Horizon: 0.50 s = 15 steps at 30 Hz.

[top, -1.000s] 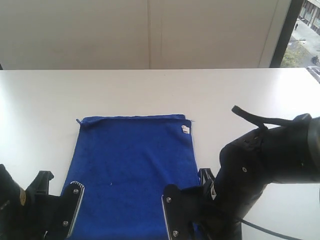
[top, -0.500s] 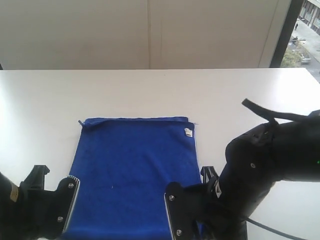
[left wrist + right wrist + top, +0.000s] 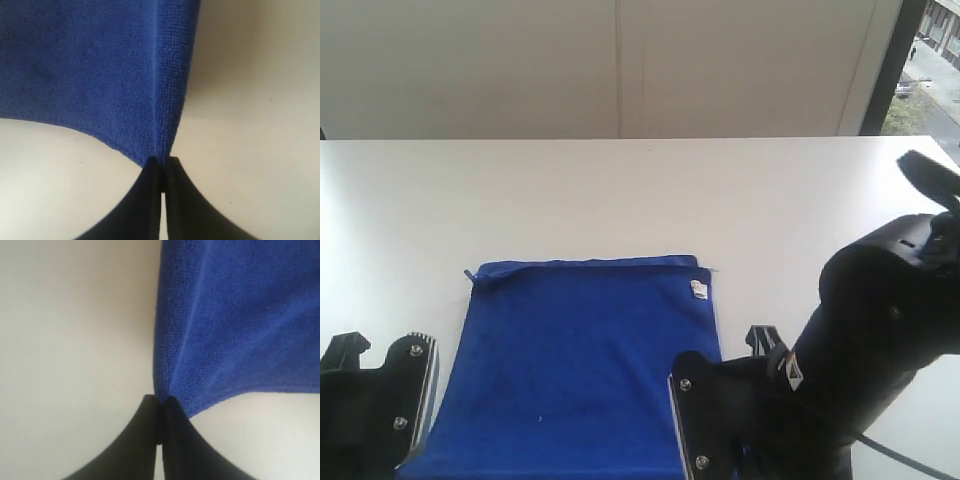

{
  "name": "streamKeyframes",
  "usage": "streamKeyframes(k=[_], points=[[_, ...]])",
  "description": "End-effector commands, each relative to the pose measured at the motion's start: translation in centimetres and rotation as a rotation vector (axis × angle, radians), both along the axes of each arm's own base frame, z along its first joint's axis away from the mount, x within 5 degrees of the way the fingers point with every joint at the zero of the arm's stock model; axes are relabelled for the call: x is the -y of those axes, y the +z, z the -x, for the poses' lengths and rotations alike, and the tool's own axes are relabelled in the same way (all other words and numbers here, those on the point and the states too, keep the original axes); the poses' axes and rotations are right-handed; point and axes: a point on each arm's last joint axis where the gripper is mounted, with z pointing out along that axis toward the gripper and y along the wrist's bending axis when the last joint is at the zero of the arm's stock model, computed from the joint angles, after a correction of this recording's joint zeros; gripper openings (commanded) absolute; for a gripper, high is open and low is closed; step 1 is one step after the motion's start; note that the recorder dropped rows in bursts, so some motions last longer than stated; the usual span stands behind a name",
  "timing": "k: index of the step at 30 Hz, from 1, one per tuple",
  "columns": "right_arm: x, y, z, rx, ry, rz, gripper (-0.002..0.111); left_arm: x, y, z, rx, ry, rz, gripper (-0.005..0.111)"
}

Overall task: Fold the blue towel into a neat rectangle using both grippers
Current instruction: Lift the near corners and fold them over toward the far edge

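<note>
Exterior view, both arms crouching low over the white tabletop [image 3: 620,190], blue towel [image 3: 580,360] lying spread between them, left gripper [image 3: 162,165] pinching its camera-side left corner, right gripper [image 3: 161,405] pinching the camera-side right corner.

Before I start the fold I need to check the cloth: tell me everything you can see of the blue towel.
The blue towel is a deep royal-blue, fuzzy cloth, roughly rectangular, spread mostly flat on the white table. A small white tag sits at its far right corner, and a thin lip runs along the far edge. The shut left claw and right claw each pinch a near corner, drawing the cloth into a ridge there.
</note>
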Motion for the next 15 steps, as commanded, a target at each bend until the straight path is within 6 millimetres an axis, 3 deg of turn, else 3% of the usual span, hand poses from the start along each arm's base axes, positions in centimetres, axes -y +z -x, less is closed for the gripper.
streamKeyframes(k=[1,6,10,15], points=[[-0.3,1.2,-1.1,0.125,-0.053,-0.042,0.000,0.2,0.5,-0.5,0.085,0.020,0.054,0.000],[-0.1,2.5,-3.2,0.303,-0.147,-0.026,0.000,0.4,1.0,-1.9,0.257,-0.004,0.078,0.000],[-0.1,3.4,-4.8,0.477,-0.219,-0.053,0.000,0.0,1.9,-4.4,0.446,0.078,0.166,0.000],[0.3,3.1,-6.6,0.605,-0.291,-0.019,0.000,0.7,1.3,-6.7,0.589,0.053,0.200,0.000]])
